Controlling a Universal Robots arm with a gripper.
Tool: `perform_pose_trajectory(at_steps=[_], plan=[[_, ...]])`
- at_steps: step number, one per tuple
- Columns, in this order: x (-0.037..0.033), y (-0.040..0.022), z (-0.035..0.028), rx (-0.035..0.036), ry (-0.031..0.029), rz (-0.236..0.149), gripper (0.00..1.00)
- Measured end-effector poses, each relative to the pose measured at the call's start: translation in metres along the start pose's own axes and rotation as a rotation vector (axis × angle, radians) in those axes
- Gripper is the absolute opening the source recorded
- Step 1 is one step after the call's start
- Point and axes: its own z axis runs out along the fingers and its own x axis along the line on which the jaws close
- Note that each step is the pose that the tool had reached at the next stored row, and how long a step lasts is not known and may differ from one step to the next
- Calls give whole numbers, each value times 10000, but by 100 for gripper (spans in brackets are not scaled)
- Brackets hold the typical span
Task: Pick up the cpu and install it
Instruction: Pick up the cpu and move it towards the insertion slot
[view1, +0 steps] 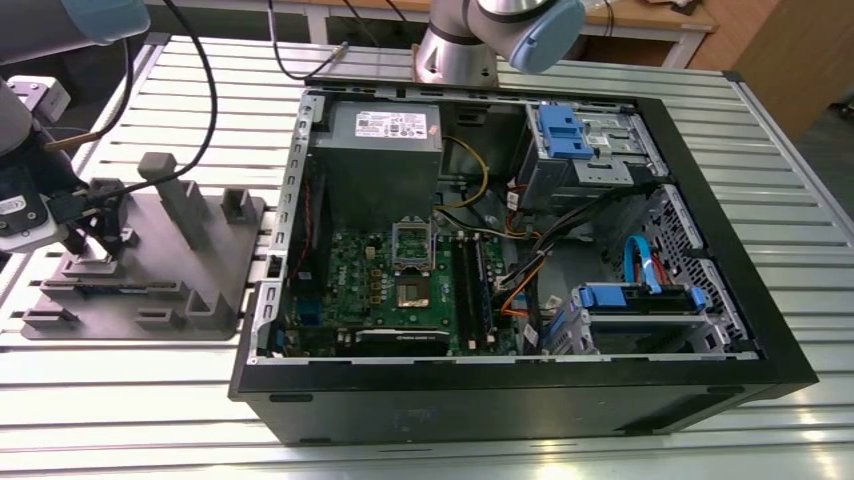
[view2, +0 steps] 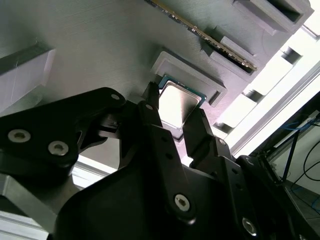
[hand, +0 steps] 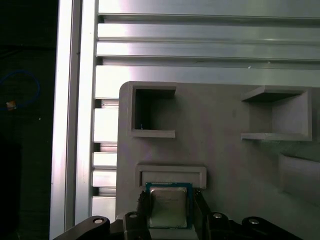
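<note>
Jaws are closed against two opposite edges of the cpu (hand: 168, 207), so that it is pinched by its sides and its metal top is spared; it is held at its shallow pocket in the grey fixture (view1: 147, 290), well apart from the open computer case (view1: 534, 400).

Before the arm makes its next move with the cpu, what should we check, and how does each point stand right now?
1. The cpu sits in its recess on the grey fixture: ok.
2. The gripper is lined up over the cpu: ok.
3. Hold on the cpu is secure: cannot tell.
4. The computer case lies with its open side up: ok.
5. The socket on the green board is open and empty: cannot tell.
</note>
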Motion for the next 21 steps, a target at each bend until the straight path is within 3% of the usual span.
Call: perform_pose_trajectory(at_steps=[3,4,8,21], plan=[[0,0,0,0,0,0,48],[0,0,0,0,0,0,54],[2,-2,35,0,0,-1,54],[3,-2,46,-1,-1,-1,54]])
